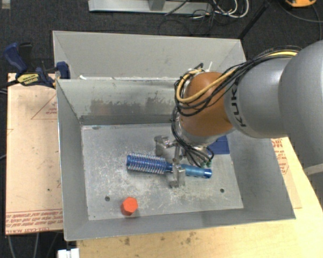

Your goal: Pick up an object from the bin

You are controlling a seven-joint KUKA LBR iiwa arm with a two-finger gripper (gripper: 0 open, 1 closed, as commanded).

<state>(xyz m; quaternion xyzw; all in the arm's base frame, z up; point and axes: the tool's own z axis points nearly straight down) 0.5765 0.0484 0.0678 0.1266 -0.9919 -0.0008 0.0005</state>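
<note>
- Mid-floor of the grey metal bin (97,144): blue ribbed brush (148,164), lying crosswise, handle end to the right.
- Right astride its middle, two-finger metal gripper (169,163), one finger behind, the other in front.
- Down at front left, well apart from both: small orange cylinder (130,206), close to the front wall.

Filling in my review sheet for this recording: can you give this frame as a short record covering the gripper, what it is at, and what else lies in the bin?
gripper: gripper low over the middle of the bin, fingers apart
thing at gripper: blue brush, lying flat, bristles to the view's left, handle to its right
relation: one finger on each side of the brush
lifted: apparently not yet
other things: orange cylinder near the front left; dark blue thing, partly hidden behind the wrist
</note>
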